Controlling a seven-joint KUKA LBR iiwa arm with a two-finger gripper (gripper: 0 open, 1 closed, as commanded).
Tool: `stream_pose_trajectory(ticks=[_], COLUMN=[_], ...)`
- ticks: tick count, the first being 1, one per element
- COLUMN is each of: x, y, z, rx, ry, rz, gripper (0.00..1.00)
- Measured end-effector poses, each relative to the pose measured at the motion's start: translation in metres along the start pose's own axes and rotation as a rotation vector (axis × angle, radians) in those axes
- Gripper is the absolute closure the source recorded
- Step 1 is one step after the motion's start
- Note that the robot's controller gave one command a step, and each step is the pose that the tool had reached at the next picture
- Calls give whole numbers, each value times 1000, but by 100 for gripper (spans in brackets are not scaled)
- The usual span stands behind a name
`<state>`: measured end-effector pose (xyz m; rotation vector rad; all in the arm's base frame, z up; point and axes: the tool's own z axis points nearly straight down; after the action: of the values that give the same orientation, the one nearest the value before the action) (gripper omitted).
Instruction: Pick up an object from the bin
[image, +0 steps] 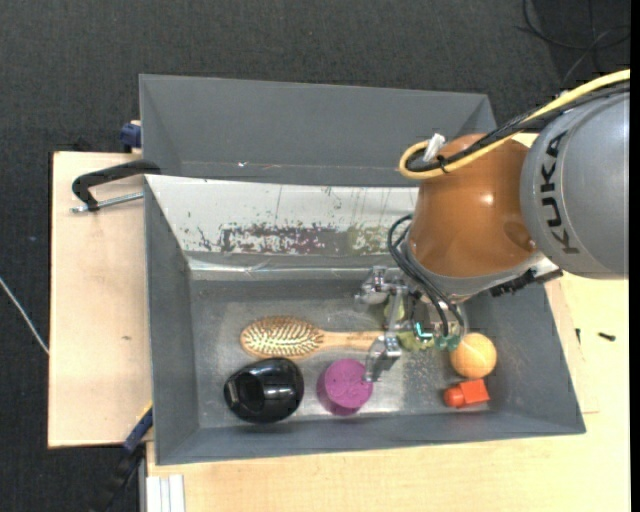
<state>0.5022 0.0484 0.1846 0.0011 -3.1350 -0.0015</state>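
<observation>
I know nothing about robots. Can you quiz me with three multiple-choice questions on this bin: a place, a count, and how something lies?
1. Where does the orange ball lie? A. dead centre B. far left corner C. right side, beside the small red block
2. How many loose things lie in the grey metal bin? A. six B. two C. nine
3. How does the wooden oval hairbrush rest? A. upright B. flat, bristles up C. over the rim
Answers: C, the ball sits by the block at the right; A, brush, ball, block, a glossy black rounded thing, a purple round thing and a yellow-green thing partly hidden by the gripper; B, its bristles face the camera.
</observation>
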Motion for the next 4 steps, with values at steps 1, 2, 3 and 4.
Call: stream_pose_trajectory(ticks=[1, 2, 3, 4], x=[-2, 4, 3, 8], y=[0, 3, 4, 4], z=[-3, 67, 98, 67], rx=[0, 0, 0, 0], ry=[-7, -11, 3, -16], rz=[1, -87, -111, -109], gripper=[0, 0, 0, 0])
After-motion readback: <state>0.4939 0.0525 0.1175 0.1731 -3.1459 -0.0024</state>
